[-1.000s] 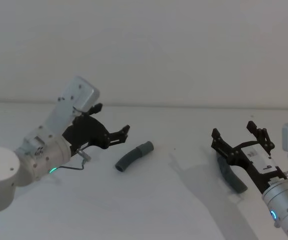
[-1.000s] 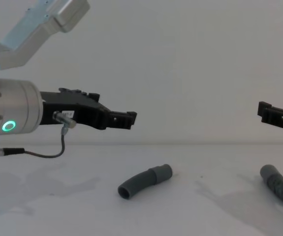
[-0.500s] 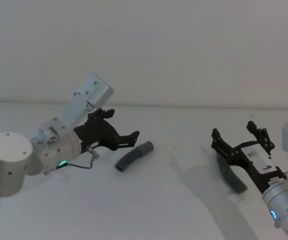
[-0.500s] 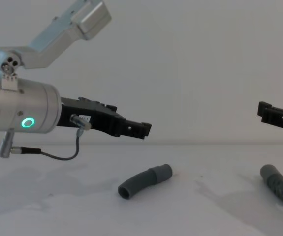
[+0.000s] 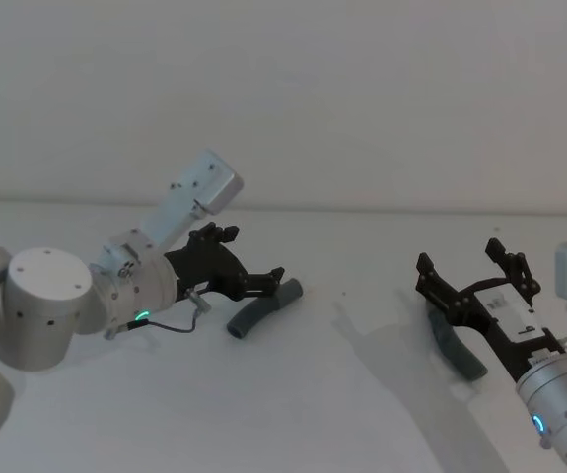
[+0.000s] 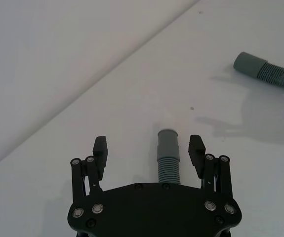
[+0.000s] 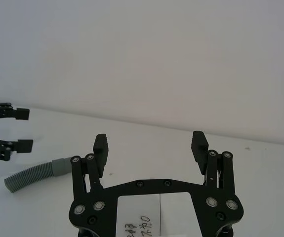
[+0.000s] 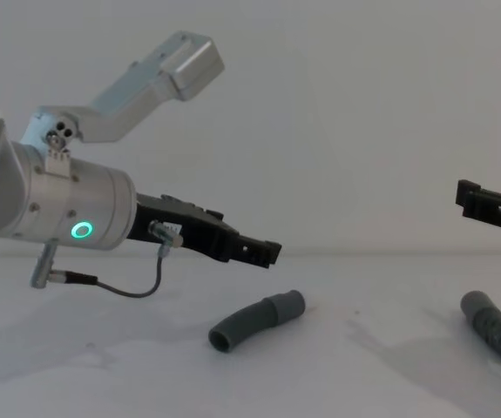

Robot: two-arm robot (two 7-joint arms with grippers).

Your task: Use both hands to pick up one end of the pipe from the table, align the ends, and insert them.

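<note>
**Operator:** Head view puts my left gripper (image 5: 269, 282) low over the short curved pipe piece (image 5: 258, 310) on the table (image 5: 342, 404), with its fingers spread apart.

**Spotter:** Touching it?

**Operator:** No, chest view shows a gap. On the left wrist view its cuff (image 6: 167, 138) lines up between the fingertips. My right gripper (image 5: 460, 258) hangs over the other hose piece (image 5: 458, 347), also spread wide.
</note>
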